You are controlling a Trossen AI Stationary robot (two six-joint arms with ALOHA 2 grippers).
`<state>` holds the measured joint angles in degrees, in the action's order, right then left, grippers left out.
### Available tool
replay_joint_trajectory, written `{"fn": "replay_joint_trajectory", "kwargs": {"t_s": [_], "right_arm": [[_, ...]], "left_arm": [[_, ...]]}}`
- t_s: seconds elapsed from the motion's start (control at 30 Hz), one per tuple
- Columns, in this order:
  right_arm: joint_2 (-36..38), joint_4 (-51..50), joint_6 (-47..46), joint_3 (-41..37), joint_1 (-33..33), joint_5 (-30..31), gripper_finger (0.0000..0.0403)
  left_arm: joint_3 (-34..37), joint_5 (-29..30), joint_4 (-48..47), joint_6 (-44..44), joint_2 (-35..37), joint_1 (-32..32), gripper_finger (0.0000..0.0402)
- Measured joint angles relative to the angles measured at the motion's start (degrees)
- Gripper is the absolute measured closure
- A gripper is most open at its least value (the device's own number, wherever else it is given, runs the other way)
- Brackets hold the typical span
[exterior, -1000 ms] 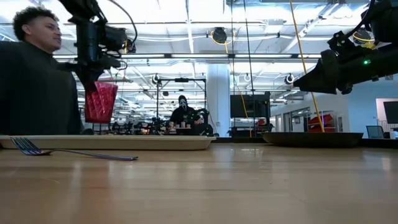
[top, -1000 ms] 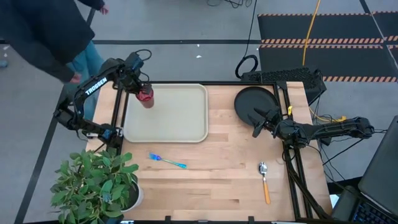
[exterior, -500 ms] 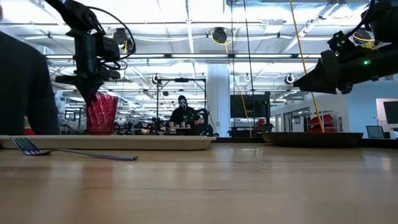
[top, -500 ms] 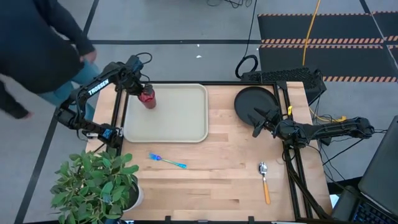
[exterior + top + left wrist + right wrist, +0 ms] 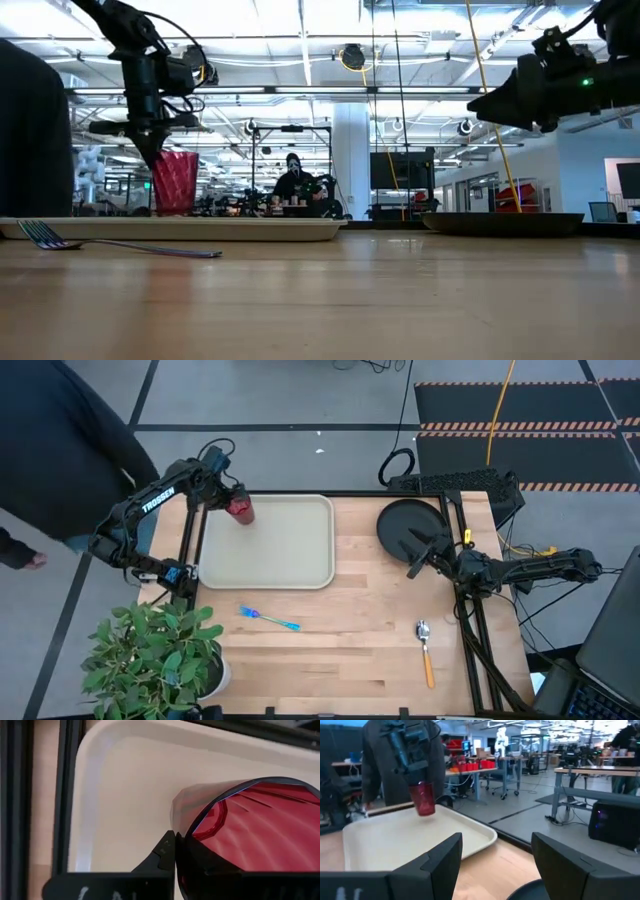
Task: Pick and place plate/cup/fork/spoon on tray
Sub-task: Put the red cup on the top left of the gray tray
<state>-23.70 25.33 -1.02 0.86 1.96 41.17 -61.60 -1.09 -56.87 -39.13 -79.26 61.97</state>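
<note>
Left tool (image 5: 232, 503) clamped on cup (image 5: 240, 510) over tray (image 5: 290, 555) corner; right tool (image 5: 415, 560) agape, empty; plate (image 5: 405, 520), fork (image 5: 268, 619), spoon (image 5: 426, 650) pending.

Cup (image 5: 240, 509) held over tray's (image 5: 285, 555) far left corner.

this was a large robotics lab or workshop hall. a wooden table (image 5: 350, 630) stood on grey concrete flooring beside hazard-striped mats (image 5: 520, 405). beyond it ran rows of workbenches (image 5: 580, 772), a shelf of red bins (image 5: 470, 766), ceiling strip lights (image 5: 300, 90) and another robot rig (image 5: 295, 185).
</note>
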Motion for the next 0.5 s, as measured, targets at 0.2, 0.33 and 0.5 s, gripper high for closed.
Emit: {"fn": "replay_joint_trajectory", "kwargs": {"t_s": [0.2, 0.33, 0.5], "right_arm": [[0.00, -1.82, -0.33, 0.00, 0.02, -0.99, 0.0172], [0.02, -2.00, -0.39, 0.00, 0.00, -0.99, 0.0172], [0.00, -2.02, -0.01, 0.02, 0.02, -0.99, 0.0172]], "left_arm": [[-0.01, 0.06, 1.29, -5.84, -0.01, 0.31, 0.0394], [-0.01, 0.06, 0.59, -6.49, 0.01, 0.42, 0.0391], [-0.05, 0.67, -10.50, -5.58, 0.00, -1.10, 0.0394]]}}
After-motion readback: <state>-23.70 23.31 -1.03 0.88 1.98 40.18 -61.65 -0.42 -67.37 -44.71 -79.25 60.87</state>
